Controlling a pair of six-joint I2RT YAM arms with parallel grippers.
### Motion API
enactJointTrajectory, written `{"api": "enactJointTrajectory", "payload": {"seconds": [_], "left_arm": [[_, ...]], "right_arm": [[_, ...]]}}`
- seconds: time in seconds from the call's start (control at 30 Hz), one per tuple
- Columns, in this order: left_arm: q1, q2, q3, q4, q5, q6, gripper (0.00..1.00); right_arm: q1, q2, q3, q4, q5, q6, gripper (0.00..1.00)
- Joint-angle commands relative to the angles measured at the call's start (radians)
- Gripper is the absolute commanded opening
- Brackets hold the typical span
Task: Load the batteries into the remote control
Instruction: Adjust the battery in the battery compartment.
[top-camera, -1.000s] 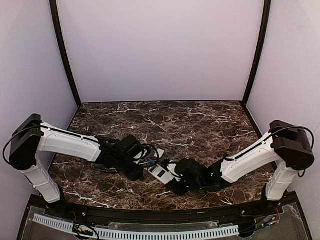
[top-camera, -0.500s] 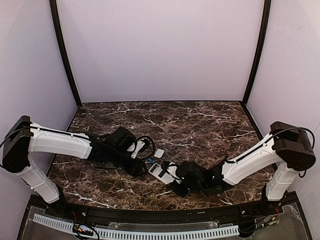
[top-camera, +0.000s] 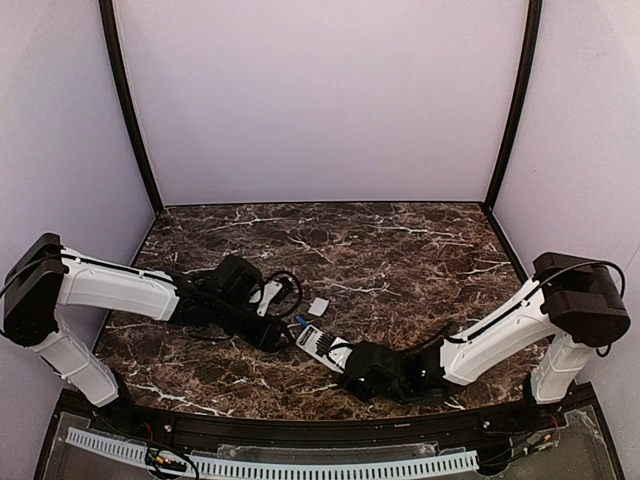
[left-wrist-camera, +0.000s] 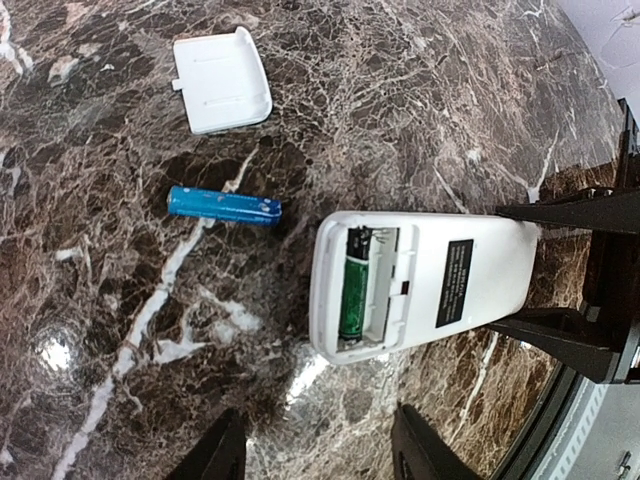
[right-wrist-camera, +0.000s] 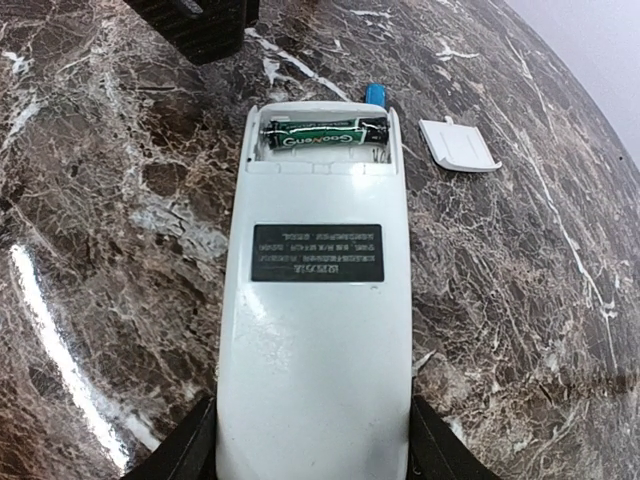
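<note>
on the table (left-wrist-camera: 120, 330) | remote (left-wrist-camera: 490, 290) back-up, one battery (left-wrist-camera: 355, 297) seated | right jaws grasping remote | left jaws released

In the right wrist view, the remote control (right-wrist-camera: 315, 330) hides most of what seems a blue battery (right-wrist-camera: 376, 93).

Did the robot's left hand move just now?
Yes. The left gripper lifted a little and turned, while the small white cover has stayed put.
</note>
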Motion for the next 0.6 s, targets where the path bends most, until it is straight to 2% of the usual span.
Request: {"api": "enactJointTrajectory", "payload": {"seconds": [0.0, 0.33, 0.57], "left_arm": [[0.020, -0.049, -0.045, 0.056, 0.047, -0.019, 0.52], [0.022, -0.044, -0.075, 0.147, 0.087, -0.009, 0.59], [0.014, -0.007, -0.046, 0.135, 0.007, 0.036, 0.60]], "right_arm": [[0.038, 0.077, -0.020, -0.131, 0.051, -0.052, 0.00], [0.054, 0.082, -0.028, -0.114, 0.057, -0.073, 0.00], [0.058, 0.084, -0.023, -0.112, 0.028, -0.072, 0.00]]}}
